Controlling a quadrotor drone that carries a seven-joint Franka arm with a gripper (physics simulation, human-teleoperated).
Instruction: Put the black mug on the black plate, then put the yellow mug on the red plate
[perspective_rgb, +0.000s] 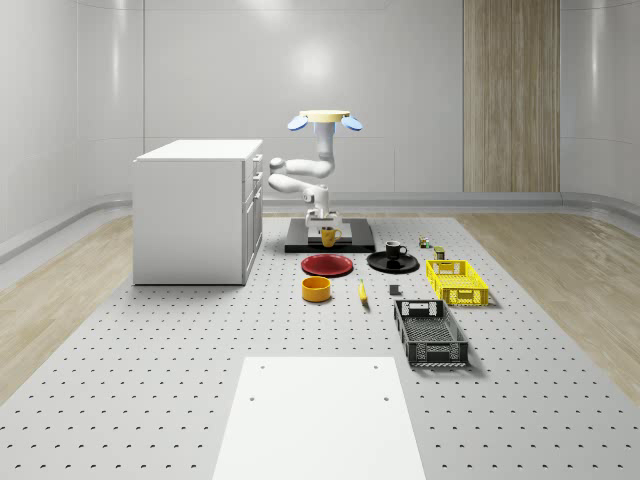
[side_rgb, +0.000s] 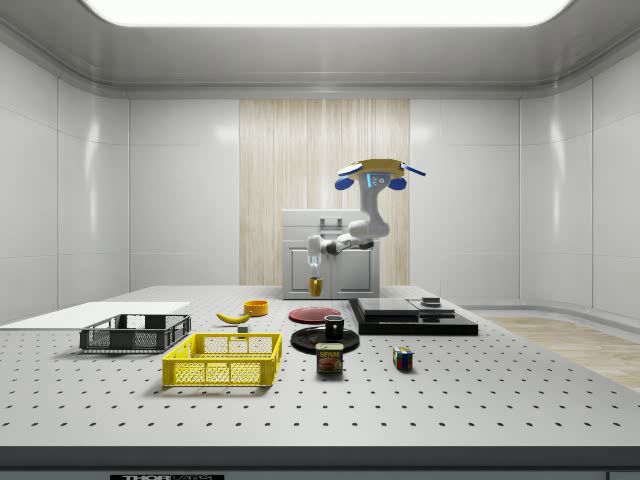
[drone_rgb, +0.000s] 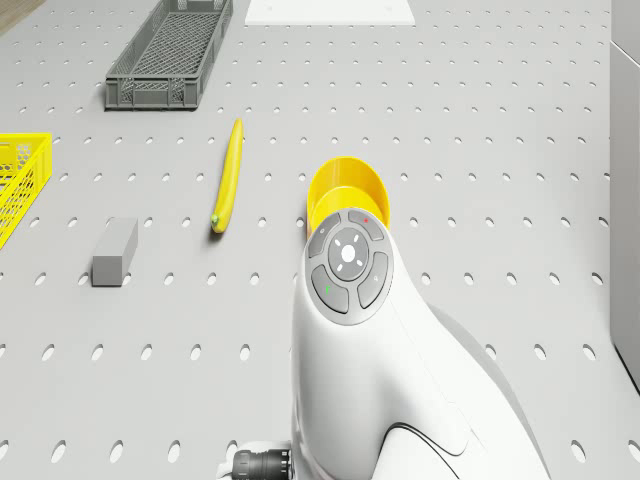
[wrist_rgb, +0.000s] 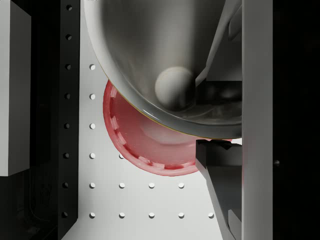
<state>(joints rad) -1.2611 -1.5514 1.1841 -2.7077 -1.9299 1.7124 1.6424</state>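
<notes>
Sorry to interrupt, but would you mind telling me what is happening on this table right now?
A drone carrying a white arm hovers beside the white cabinet, above the far end of the table. Its gripper holds the yellow mug in the air, above the red plate, which lies empty. In the wrist view the plate sits directly below the mug. The black mug already stands on the black plate, so that step looks done.
</notes>
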